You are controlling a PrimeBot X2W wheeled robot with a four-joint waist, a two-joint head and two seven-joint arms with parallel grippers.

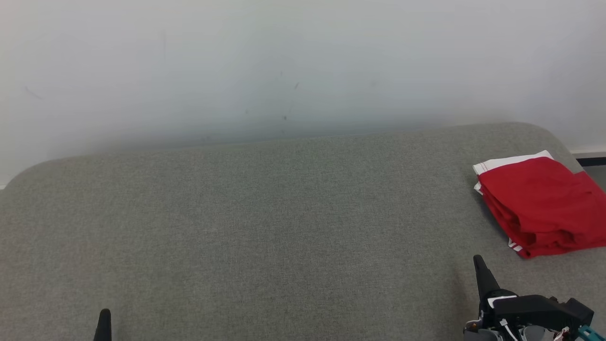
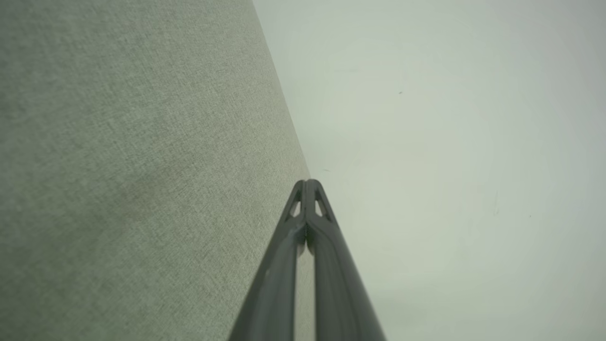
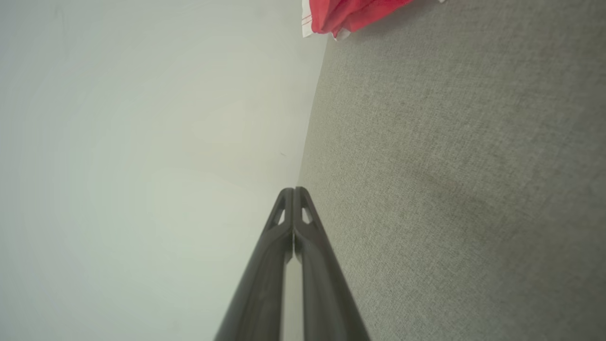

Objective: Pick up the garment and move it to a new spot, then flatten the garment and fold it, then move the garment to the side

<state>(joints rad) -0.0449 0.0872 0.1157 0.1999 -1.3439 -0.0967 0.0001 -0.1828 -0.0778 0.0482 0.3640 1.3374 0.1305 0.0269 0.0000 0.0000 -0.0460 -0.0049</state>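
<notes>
Red garment (image 1: 544, 203) with white trim lay folded in a compact stack on the gray table (image 1: 265, 227). It sat just ahead of the right gripper (image 1: 479, 261) and off to its right, and well apart from the left gripper (image 1: 104, 318). Both grippers were pressed together and held nothing, each over bare table. We judged the move to the side all but done. To finish it well, we would draw the right gripper straight back, away from the stack's near edge, so no fingertip could catch a layer and undo the fold.
</notes>
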